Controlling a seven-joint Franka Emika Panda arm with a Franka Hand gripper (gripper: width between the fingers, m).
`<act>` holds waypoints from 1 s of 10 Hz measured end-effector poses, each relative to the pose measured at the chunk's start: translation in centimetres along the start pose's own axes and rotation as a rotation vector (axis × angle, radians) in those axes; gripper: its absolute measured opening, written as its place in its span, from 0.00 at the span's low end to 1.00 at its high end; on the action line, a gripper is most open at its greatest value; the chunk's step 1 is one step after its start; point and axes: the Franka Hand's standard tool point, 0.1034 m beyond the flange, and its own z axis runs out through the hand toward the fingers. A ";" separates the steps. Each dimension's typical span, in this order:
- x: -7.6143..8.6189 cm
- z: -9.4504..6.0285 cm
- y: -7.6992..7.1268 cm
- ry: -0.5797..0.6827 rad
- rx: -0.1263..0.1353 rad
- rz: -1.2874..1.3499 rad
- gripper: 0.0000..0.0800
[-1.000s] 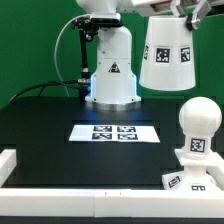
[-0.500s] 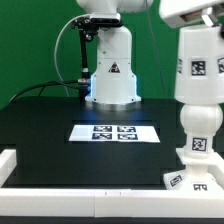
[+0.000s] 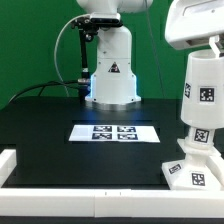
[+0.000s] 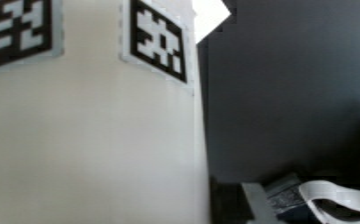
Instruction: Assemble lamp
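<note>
The white cone shade [image 3: 203, 92] stands upright at the exterior view's right, lowered over the round bulb, which it hides. Only the bulb's tagged neck [image 3: 197, 138] shows under it. The neck stands on the flat square base [image 3: 188, 172] near the table's front right corner. My gripper [image 3: 205, 48] hangs right above the shade and is shut on its top. In the wrist view the shade [image 4: 88, 130] fills most of the frame with two black tags, and the dark table top shows beside it.
The marker board [image 3: 115, 131] lies flat in the middle of the black table. The white robot pedestal [image 3: 112, 72] with cables stands behind it. A white raised rim [image 3: 10, 165] runs along the front and left edges.
The shade moved, upright and high, to above the bulb, then came down over it. The bulb's round head, visible before, is now covered.
</note>
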 end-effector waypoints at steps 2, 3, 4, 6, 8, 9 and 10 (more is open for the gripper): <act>-0.8 0.7 0.5 -0.028 -0.004 -0.013 0.06; -1.4 1.0 0.6 -0.043 -0.004 -0.020 0.06; -1.4 1.0 0.4 -0.057 0.000 -0.009 0.06; -1.7 0.9 0.1 -0.084 0.006 0.002 0.15; -1.9 0.9 0.0 -0.110 0.012 -0.002 0.38; -1.7 0.8 0.2 -0.123 0.017 -0.011 0.55; -1.3 0.7 0.5 -0.132 0.023 -0.038 0.55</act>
